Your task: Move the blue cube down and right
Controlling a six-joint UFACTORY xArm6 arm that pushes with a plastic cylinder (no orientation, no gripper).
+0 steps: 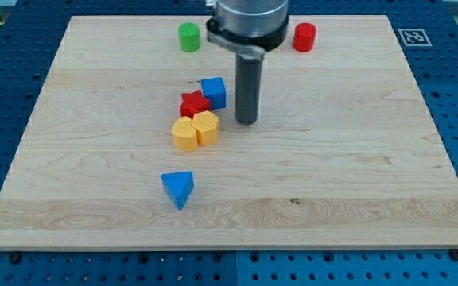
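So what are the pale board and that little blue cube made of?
The pale board looks like light wood, matt: grain lines and plank seams show. The blue cube, just left of my tip, looks like painted wood or plastic; its even, smooth colour leaves that open.

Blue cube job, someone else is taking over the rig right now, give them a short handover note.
My tip rests on the board just to the view's right of the blue cube, slightly lower, not touching it.
The blue cube sits against the red star block, above the two yellow blocks.
Done: nothing visible yet; the cube is near the board's upper middle.
Left: get the tip to the cube's upper-left side, then push it down and right.
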